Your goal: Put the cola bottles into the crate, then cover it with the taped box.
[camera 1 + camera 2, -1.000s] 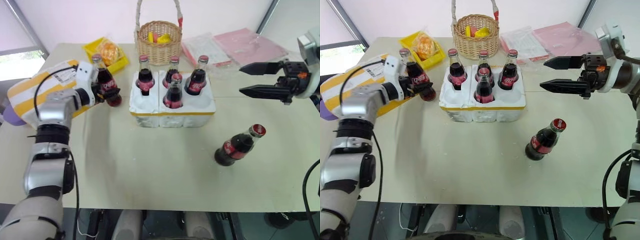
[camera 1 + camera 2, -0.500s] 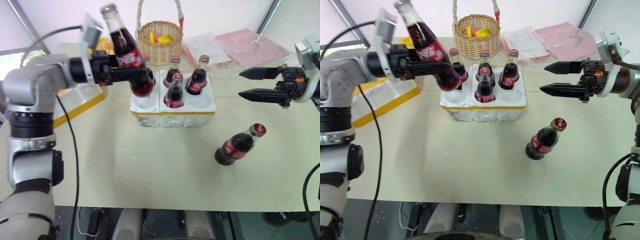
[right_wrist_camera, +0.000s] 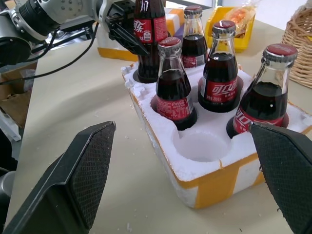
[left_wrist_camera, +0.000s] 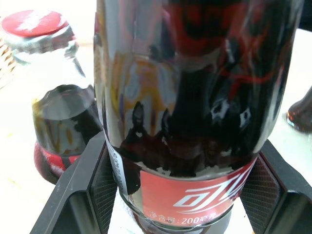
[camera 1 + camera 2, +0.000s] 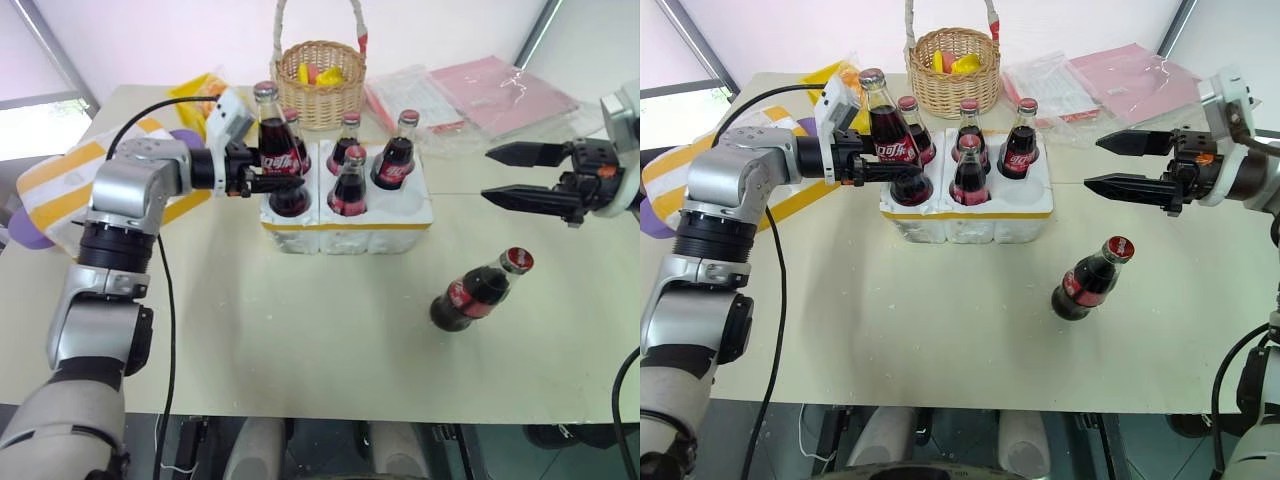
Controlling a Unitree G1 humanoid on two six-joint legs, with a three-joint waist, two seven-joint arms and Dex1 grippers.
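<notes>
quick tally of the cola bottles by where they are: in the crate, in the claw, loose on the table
small glass cola bottles with red caps standing free in the wells of the white foam crate: 4
held cola bottle, gripped by the left claw at the crate's corner well: 1
loose cola bottle standing upright on the beige table: 1
total: 6

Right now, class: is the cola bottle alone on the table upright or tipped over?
Upright. The lone cola bottle stands upright on the table, red cap on top.
</notes>
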